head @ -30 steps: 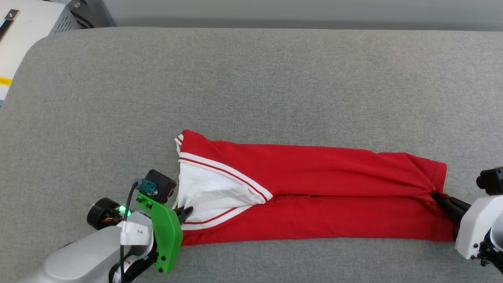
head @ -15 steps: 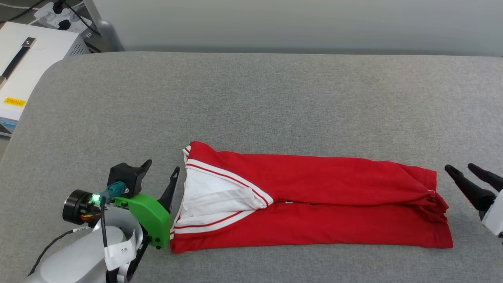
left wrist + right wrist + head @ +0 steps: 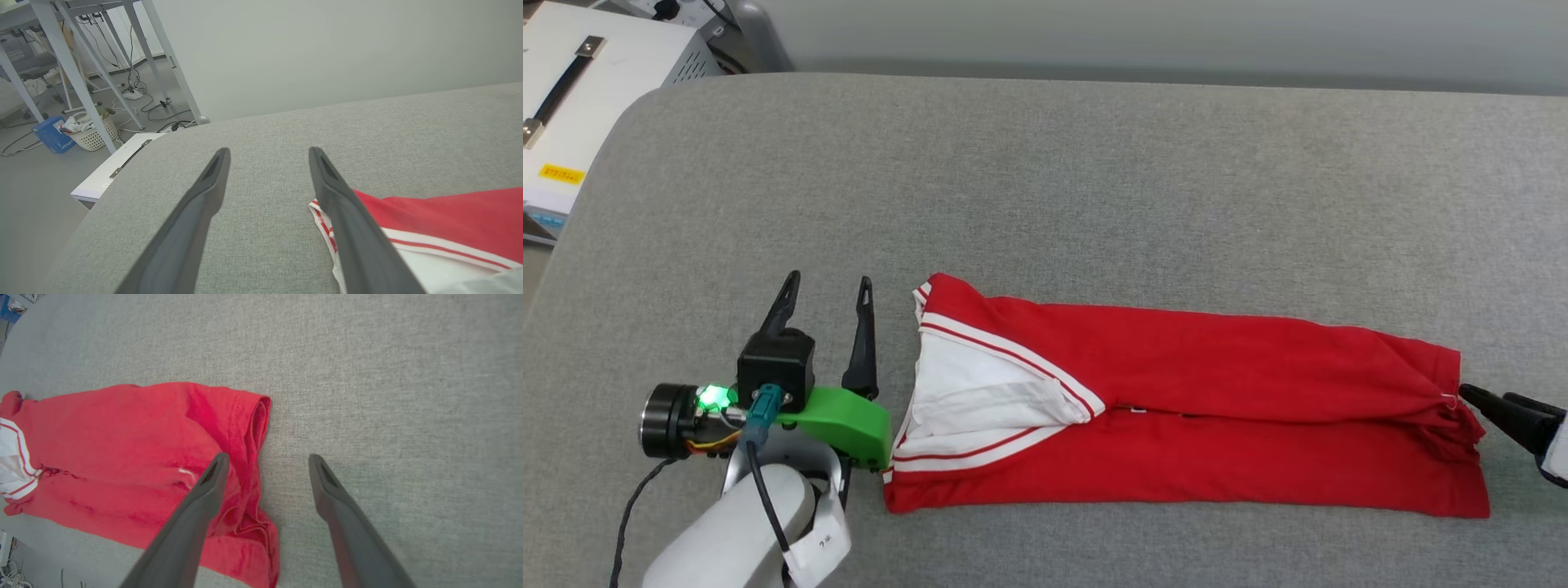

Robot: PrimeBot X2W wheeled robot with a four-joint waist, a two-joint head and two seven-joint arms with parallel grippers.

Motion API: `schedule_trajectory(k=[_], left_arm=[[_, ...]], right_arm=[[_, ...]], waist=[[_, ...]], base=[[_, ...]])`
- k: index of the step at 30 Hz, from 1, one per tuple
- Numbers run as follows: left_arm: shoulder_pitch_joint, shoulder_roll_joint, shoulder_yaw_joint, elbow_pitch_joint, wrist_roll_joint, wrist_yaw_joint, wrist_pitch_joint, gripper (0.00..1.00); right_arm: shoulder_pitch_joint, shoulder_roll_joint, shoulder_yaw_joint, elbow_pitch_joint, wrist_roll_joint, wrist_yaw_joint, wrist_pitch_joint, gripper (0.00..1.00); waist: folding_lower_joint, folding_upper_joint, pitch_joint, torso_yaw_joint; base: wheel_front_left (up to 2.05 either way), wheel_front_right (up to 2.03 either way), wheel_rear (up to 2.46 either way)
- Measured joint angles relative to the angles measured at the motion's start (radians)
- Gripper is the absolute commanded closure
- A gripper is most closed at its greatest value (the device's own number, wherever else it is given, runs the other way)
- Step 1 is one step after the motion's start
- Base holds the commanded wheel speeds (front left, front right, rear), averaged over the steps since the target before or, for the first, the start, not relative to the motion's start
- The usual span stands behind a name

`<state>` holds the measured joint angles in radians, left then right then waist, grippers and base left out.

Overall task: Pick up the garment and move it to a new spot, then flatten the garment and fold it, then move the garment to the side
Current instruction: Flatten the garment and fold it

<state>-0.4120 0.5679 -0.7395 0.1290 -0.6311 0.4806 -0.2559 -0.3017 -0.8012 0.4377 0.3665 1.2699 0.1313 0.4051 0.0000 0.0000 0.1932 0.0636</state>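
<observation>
Shows the garment (image 3: 1217,425) folded into a long band on the grey surface (image 3: 1094,180), between left pincer (image 3: 828,280) and right pincer (image 3: 268,456), both spread wide and empty. Risks a skewed next fold from the seemingly bunched right hem.

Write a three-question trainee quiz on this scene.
1. True or false: the left tool stands open, holding nothing.
2. The shirt lies as: A) a long folded strip, B) a ball, C) a flat spread with both sleeves out.
3. Fill in: the white sleeve shows at the shirt's ___ end, by the robot's sides.
Key: 1 true; 2 A; 3 left.
</observation>
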Motion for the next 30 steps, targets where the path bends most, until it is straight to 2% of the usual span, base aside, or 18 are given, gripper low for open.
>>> schedule_trajectory(k=[6,16,24,25,26,30], left_arm=[[0.1,-0.088,0.151,-0.014,0.139,-0.02,0.0,0.0],[0.212,-0.227,0.326,-0.039,0.33,-0.099,0.0,0.0],[0.262,-0.313,0.419,-0.045,0.417,-0.173,0.0,0.0],[0.266,-0.323,0.43,-0.048,0.424,-0.184,0.0,0.0],[0.27,-0.332,0.441,-0.052,0.431,-0.195,0.0,0.0],[0.285,-0.357,0.466,-0.054,0.472,-0.233,0.0,0.0]], right_arm=[[-0.045,0.079,0.032,0.064,-0.005,0.0,0.026,0.0],[-0.053,0.11,0.076,0.075,0.02,0.0,0.066,0.0],[-0.06,0.126,0.103,0.069,0.047,0.0,0.065,0.0],[-0.061,0.126,0.107,0.067,0.048,0.0,0.062,0.61],[-0.061,0.127,0.112,0.066,0.048,0.0,0.056,1.0],[-0.063,0.128,0.128,0.073,0.048,0.0,0.039,1.0]], waist=[[0.0,0.0,0.021,0.023],[0.0,0.0,0.041,0.042],[0.0,0.0,0.043,0.038],[0.0,0.0,0.043,0.037],[0.0,0.0,0.042,0.036],[0.0,0.0,0.034,0.033]], base=[[0.0,0.0,0.0],[0.0,0.0,0.0],[0.0,0.0,0.0],[0.0,0.0,0.0],[0.0,0.0,0.0],[0.0,0.0,0.0]])
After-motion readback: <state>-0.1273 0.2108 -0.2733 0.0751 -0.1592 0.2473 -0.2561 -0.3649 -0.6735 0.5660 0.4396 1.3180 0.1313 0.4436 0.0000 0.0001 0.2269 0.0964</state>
